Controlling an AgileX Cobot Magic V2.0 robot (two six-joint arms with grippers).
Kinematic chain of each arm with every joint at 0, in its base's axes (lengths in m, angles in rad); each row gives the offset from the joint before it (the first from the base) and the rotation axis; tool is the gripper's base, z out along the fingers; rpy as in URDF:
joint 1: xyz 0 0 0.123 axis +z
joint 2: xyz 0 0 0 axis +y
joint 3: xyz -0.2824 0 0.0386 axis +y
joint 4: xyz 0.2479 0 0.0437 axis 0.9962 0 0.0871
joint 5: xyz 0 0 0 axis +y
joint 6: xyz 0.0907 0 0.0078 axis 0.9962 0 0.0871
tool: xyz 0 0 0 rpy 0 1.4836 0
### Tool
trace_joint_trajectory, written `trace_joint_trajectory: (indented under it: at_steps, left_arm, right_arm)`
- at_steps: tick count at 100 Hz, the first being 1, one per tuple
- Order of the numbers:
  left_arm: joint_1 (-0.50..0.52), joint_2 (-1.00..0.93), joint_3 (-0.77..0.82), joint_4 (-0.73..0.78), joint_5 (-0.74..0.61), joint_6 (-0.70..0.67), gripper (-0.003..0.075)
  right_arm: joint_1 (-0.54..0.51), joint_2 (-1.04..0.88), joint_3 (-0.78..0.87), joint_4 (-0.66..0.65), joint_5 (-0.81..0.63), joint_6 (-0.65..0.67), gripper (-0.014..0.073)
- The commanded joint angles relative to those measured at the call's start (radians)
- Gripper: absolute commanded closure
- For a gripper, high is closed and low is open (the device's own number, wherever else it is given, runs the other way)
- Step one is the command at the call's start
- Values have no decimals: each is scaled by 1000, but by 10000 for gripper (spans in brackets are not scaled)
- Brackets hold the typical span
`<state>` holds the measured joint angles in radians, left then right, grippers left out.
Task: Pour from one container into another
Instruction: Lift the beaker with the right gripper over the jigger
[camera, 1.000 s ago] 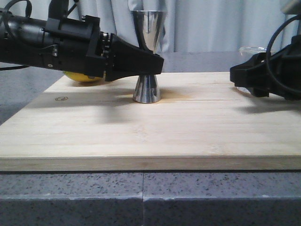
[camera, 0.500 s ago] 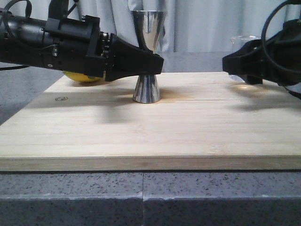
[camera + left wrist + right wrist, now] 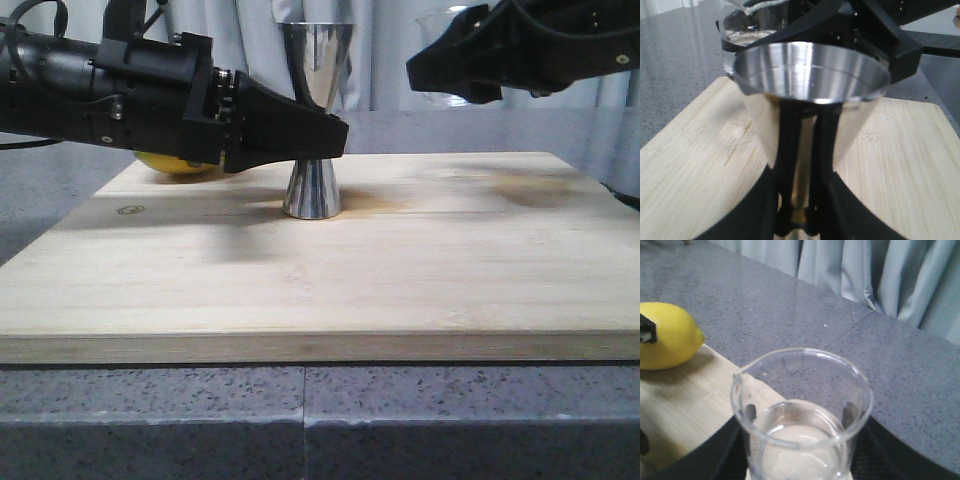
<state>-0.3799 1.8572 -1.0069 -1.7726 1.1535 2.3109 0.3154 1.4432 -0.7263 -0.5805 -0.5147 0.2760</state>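
Since a second ago my right claw [image 3: 425, 68] has risen off the far right of the bamboo board [image 3: 330, 280] and swung inward; it now hangs above the board, up at the height of the jigger's rim. My left claw [image 3: 335, 135] has not shifted.

Beneath both claws the pale board lies on a speckled grey stone counter [image 3: 300, 420], with grey curtains [image 3: 430, 60] behind. A lemon [image 3: 667, 335] sits on the board behind my left arm.

My right claw is closed on the glass beaker [image 3: 800, 410], fingers pressed to opposite sides. It stands upright between them, long axis vertical, lip turned toward the jigger, with a shallow pool of clear liquid at the bottom.

My left claw is clamped narrow around the gold-banded waist of the steel jigger [image 3: 315, 120], which stands upright on the board, open cup upward. Its cup [image 3: 812, 70] looks dry. The beaker hangs near, beside the jigger's rim, not yet over it.
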Motion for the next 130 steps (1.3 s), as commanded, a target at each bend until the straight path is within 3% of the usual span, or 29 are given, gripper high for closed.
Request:
trace_joint_trajectory:
  at_steps: [1, 33, 59, 103, 130]
  left_arm:
    - [-9, -39, -26, -79, 106, 1, 739]
    - [-9, -39, -26, -79, 106, 1, 739]
    - [-9, -39, -26, -79, 106, 1, 739]
    - [-9, -39, -26, -79, 106, 1, 739]
    - [-9, -39, -26, -79, 106, 1, 739]
  right_arm:
    - [-2, -40, -65, -104, -63, 94, 305]
    - [11, -40, -167, -423, -24, 273, 305]
    - [51, -40, -235, -579, 25, 275, 305]
    - [56, -40, -243, -756, 23, 271, 305]
    - [56, -40, -266, -787, 23, 259, 305]
